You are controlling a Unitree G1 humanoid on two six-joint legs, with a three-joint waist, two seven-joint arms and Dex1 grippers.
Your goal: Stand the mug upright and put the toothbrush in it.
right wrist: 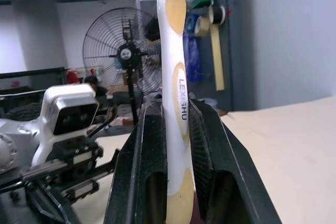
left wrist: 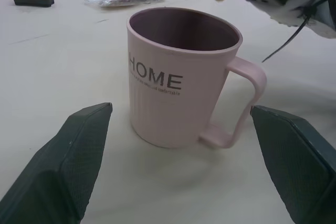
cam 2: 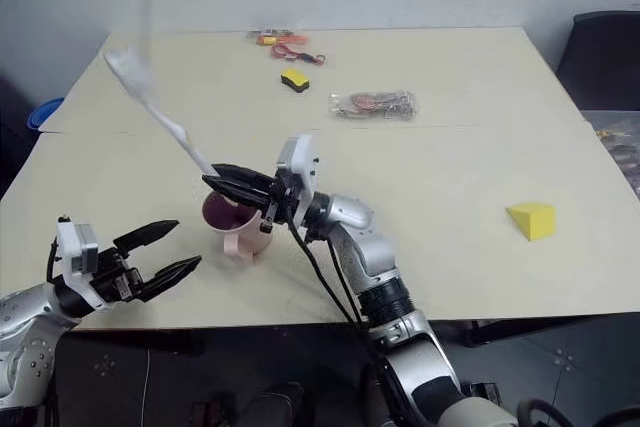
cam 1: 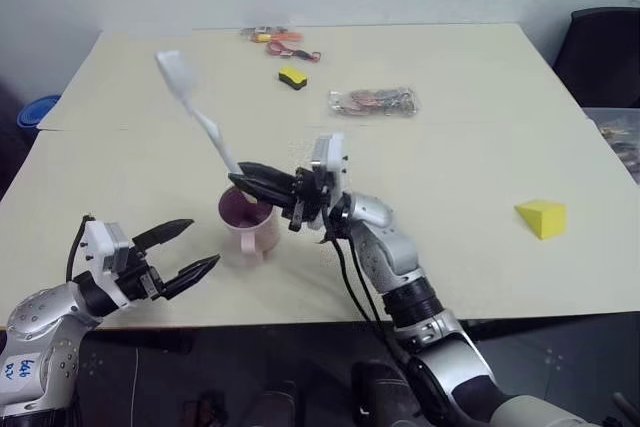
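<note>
Pale beige worktop fills the scene, with a grey wall behind it and the mug standing near its front edge. The right gripper has its fingers clamped on the toothbrush, gripping it close to its yellow handle end. From that grip the shaft runs up and away toward about 10 o'clock in the head views, so its long axis is steeply tilted, with the white bristle head high and far left and the handle end lowest. That lower end hangs just above the mouth of the mug, near the far rim, as the left wrist view shows; it does not look to be inside yet.

The mug already stands upright, opening up, its "HOME" lettering facing the left gripper and its handle on the near right side. The coming move seems to turn on this: the handle end lies nearly straight above the opening, so a short drop along the shaft should seat it, though the lean toward 10 o'clock may tip the brush against the far rim.

The left gripper hovers with fingers spread wide, holding nothing, at about 8 o'clock from the mug and pointing at it. The right arm is plainly the nearer.
</note>
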